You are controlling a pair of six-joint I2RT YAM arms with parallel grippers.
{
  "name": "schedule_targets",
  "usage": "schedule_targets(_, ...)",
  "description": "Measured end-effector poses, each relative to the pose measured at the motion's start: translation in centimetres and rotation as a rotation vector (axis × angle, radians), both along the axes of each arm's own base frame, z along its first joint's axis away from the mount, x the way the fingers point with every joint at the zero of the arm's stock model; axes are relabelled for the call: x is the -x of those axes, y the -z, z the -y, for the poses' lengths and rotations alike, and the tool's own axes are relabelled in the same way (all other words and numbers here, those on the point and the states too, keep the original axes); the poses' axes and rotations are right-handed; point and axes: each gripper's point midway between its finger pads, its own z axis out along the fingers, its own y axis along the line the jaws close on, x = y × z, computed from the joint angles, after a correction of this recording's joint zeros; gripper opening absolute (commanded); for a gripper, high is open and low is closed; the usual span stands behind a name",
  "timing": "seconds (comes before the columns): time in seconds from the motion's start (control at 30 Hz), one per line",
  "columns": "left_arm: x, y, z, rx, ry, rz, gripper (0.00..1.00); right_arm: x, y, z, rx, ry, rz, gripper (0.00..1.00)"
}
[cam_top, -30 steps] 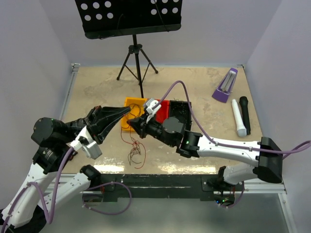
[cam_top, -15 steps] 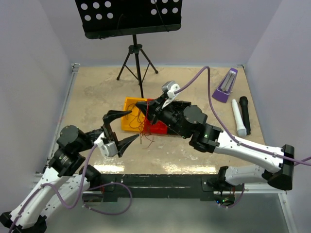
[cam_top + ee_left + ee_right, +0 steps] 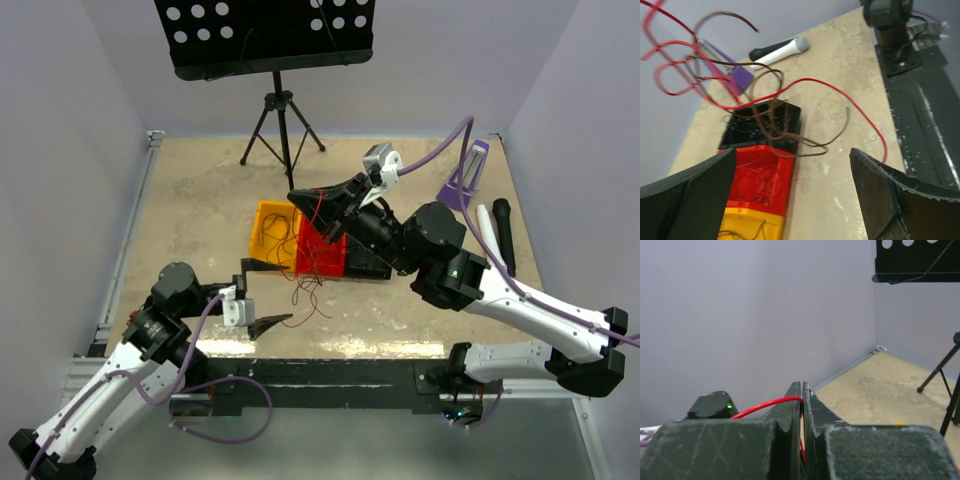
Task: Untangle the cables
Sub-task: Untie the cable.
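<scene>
The cables (image 3: 306, 288), thin red and dark wires, hang in loose loops from my right gripper (image 3: 296, 195), above the table in front of the red bin (image 3: 322, 255). That gripper is raised over the bins and shut on a red wire (image 3: 765, 405), which leaves between its closed tips (image 3: 801, 386). My left gripper (image 3: 276, 294) is low at the near left, open, its fingers apart from the wires. In the left wrist view the cable loops (image 3: 771, 97) float ahead of the open gripper (image 3: 792, 152), and nothing lies between its fingers.
A yellow bin (image 3: 268, 228), the red bin and a black bin (image 3: 372, 264) sit in a row mid-table, with thin wires in the yellow and red ones. A tripod music stand (image 3: 282, 110) is at the back. A purple object (image 3: 466, 172) and white (image 3: 488, 245) and black (image 3: 503, 232) microphones lie at the right.
My left gripper opened and came down. My right gripper rose and moved right and back, lifting the wire clump off the table.
</scene>
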Motion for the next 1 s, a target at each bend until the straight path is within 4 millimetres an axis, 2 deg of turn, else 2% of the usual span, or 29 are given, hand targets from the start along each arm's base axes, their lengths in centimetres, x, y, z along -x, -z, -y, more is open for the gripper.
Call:
schedule_targets(0.1, 0.6, 1.7, 0.8, -0.024, 0.064, -0.084, 1.00, 0.5, -0.8, -0.1, -0.015, -0.030, 0.011, 0.00)
schedule_targets(0.23, 0.4, 2.8, 2.0, -0.022, 0.122, -0.177, 0.99, 1.4, -1.7, -0.3, -0.034, -0.080, 0.017, 0.00)
schedule_targets(0.3, 0.0, 3.1, 2.5, -0.007, 0.126, -0.207, 0.96, 1.7, -2.0, -0.4, -0.044, -0.099, 0.018, 0.00)
schedule_targets(0.37, -1.0, 3.3, 2.9, 0.012, 0.097, -0.227, 0.87, 2.0, -2.1, -0.5, -0.048, -0.114, 0.015, 0.00)
schedule_targets(0.47, -2.3, 2.4, 3.1, 0.055, 0.043, -0.202, 0.70, 2.3, -2.1, -0.7, -0.053, -0.138, 0.009, 0.00)
schedule_targets(0.6, -3.3, 1.3, 3.1, 0.094, -0.004, -0.176, 0.74, 2.5, -2.1, -0.8, -0.060, -0.148, 0.000, 0.00)
schedule_targets(0.7, -3.6, 0.7, 3.0, 0.118, -0.020, -0.177, 0.71, 2.6, -2.2, -0.8, -0.064, -0.157, -0.006, 0.00)
schedule_targets(0.77, -3.6, 0.2, 3.1, 0.136, -0.018, -0.184, 0.60, 2.8, -2.2, -0.9, -0.066, -0.167, -0.009, 0.00)
schedule_targets(0.87, -3.3, -0.7, 3.3, 0.172, -0.005, -0.202, 0.17, 2.9, -2.3, -0.9, -0.072, -0.173, -0.010, 0.00)
schedule_targets(0.9, -3.3, -0.9, 3.3, 0.181, -0.002, -0.209, 0.05, 2.9, -2.3, -0.9, -0.074, -0.174, -0.010, 0.00)
schedule_targets(0.93, -3.3, -1.2, 3.3, 0.192, 0.002, -0.206, 0.00, 2.9, -2.4, -0.9, -0.077, -0.175, -0.012, 0.00)
schedule_targets(1.0, -3.1, -1.4, 3.3, 0.199, 0.008, -0.212, 0.00, 2.9, -2.4, -0.9, -0.079, -0.175, -0.014, 0.00)
